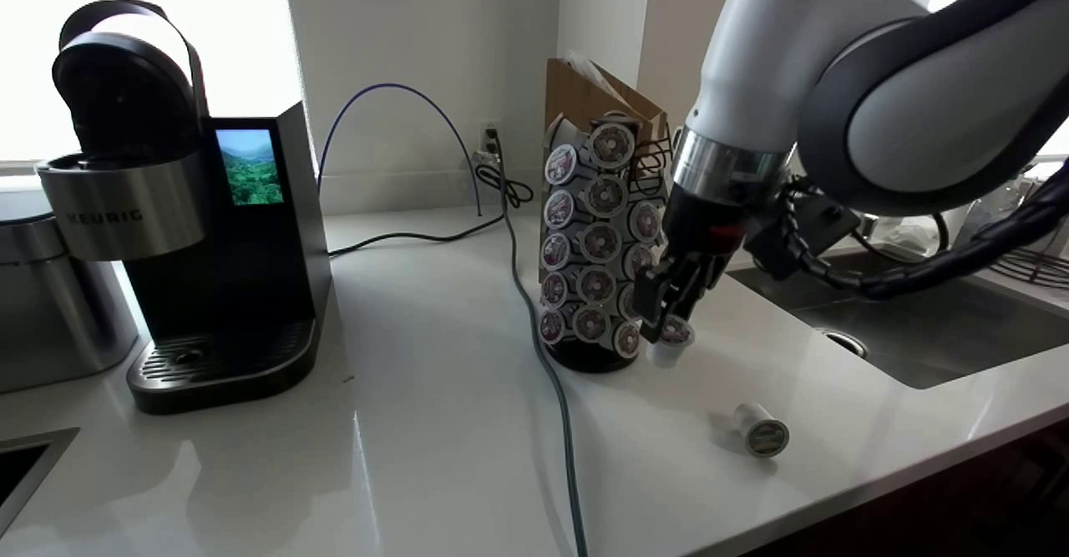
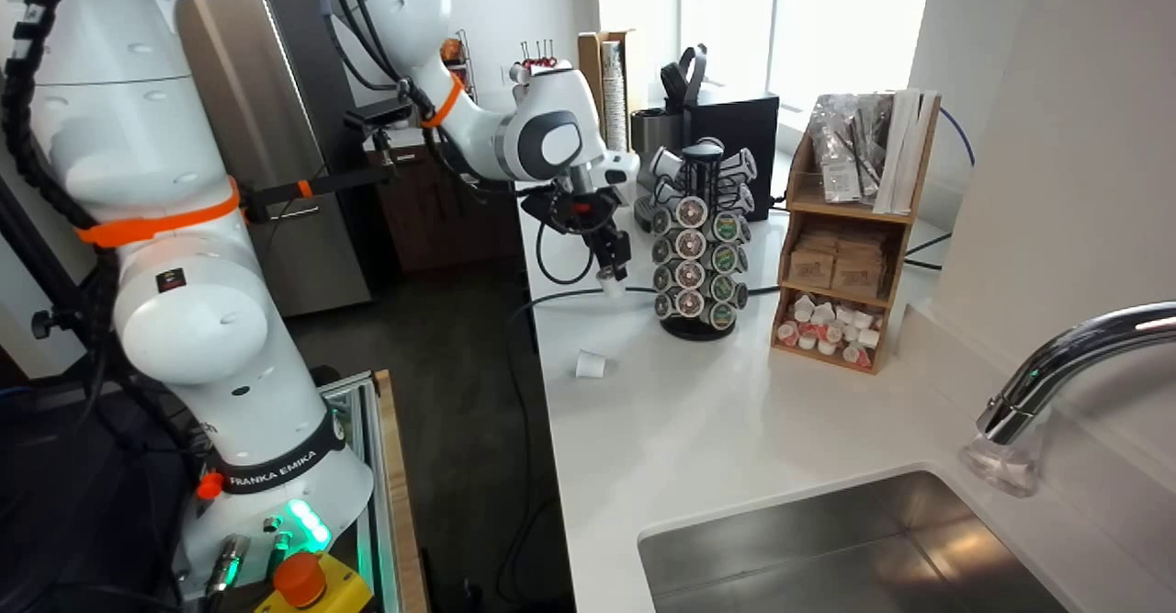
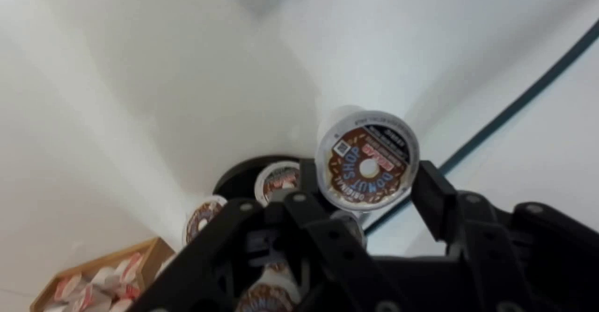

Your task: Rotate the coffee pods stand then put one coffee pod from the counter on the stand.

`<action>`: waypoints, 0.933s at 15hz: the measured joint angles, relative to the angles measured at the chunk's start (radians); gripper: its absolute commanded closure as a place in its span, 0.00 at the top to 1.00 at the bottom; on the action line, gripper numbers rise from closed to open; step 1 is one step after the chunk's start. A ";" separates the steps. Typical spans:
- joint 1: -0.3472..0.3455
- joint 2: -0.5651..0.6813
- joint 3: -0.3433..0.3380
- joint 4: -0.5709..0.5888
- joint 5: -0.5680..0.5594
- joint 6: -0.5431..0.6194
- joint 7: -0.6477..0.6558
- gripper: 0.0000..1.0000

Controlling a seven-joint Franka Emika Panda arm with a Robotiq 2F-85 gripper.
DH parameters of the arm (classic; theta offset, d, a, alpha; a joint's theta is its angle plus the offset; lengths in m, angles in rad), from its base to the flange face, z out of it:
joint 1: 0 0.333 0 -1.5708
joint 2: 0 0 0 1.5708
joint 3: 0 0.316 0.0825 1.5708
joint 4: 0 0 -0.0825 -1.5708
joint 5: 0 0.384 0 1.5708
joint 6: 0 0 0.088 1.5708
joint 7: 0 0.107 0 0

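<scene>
Glossy and white, the desk [image 1: 434, 423] carries the coffee pods stand [image 1: 591, 358], a dark wire tower. Near it the tool [image 3: 368, 177] pinches the coffee pod [image 3: 367, 160] by the rim, jaws parted just to its width. Probably light and slick, its tapered body could dent; the stiffer-looking rim seems right to hold.

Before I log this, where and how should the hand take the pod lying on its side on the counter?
Take the loose pod by its pale cup, probably from above: lying sideways, it leaves both curved flanks open, and the cup tapers from the wider lid.
</scene>
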 measured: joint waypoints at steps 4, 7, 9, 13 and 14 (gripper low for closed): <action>0.009 -0.147 0.060 -0.017 -0.117 -0.038 0.135 0.29; -0.010 -0.238 0.115 -0.032 -0.158 -0.075 0.195 0.29; -0.036 -0.299 0.152 -0.046 -0.201 -0.088 0.216 0.29; -0.099 -0.407 0.213 -0.082 -0.289 -0.088 0.217 0.29; -0.113 -0.431 0.223 -0.094 -0.306 -0.087 0.216 0.29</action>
